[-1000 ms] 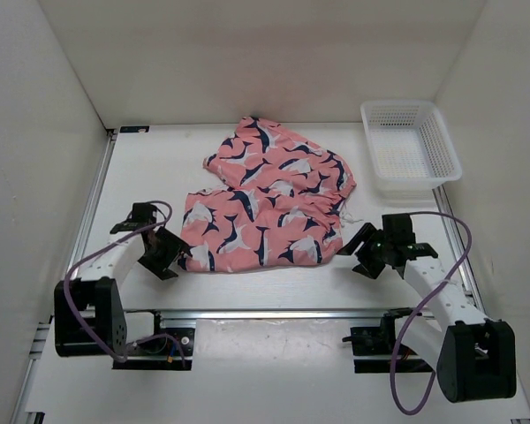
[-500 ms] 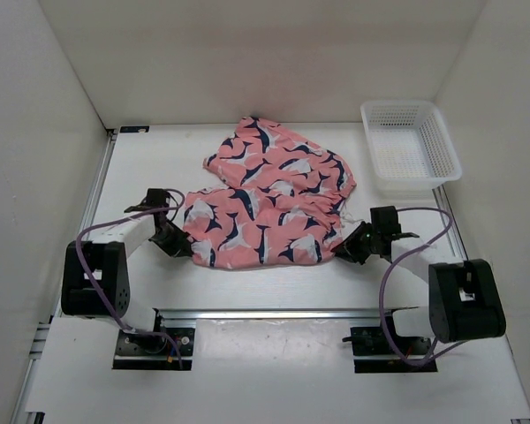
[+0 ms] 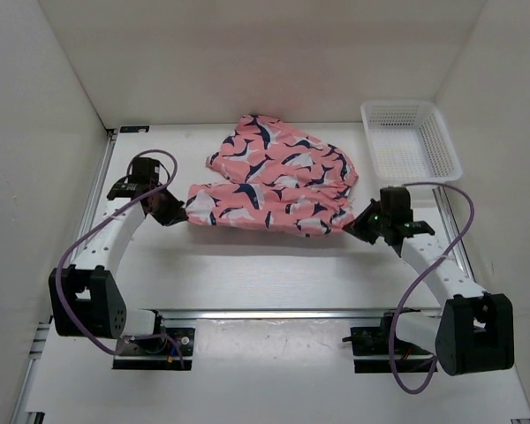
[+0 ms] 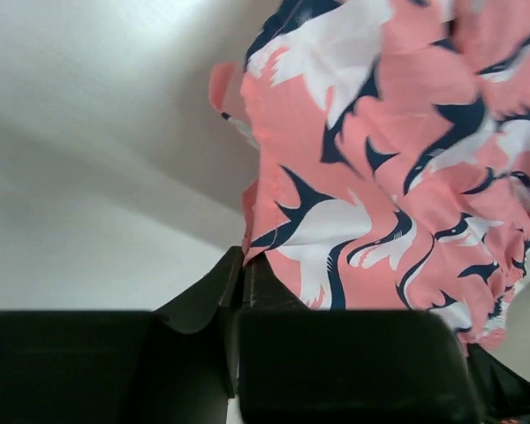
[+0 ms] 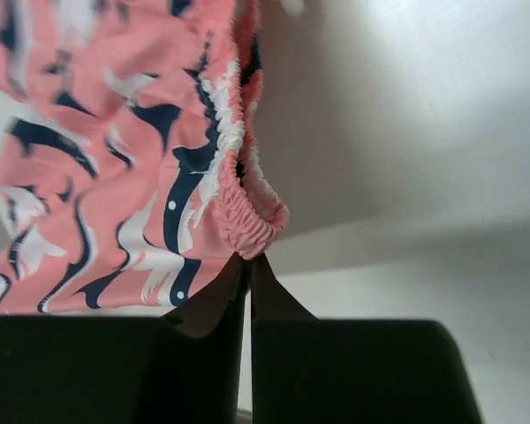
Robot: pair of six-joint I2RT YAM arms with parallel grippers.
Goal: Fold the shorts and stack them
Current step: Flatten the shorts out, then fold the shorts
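Note:
The salmon-pink shorts (image 3: 274, 177) with navy and white fish shapes hang stretched between my two grippers above the middle of the table. My left gripper (image 3: 180, 213) is shut on the shorts' left near corner; in the left wrist view the cloth (image 4: 380, 159) runs out of the closed left gripper (image 4: 245, 261). My right gripper (image 3: 360, 223) is shut on the right near corner, where the gathered elastic waistband (image 5: 256, 221) sits pinched at the tips of the right gripper (image 5: 250, 261). The far part of the shorts rests on the table.
A white plastic mesh basket (image 3: 412, 148) stands at the back right, close behind the right arm. White walls enclose the table on three sides. A metal rail (image 3: 274, 311) runs along the near edge by the arm bases.
Both grippers closed on the near corners of the shorts, then lifted and pulled that near edge up and toward the back, so the cloth now looks shorter front to back.

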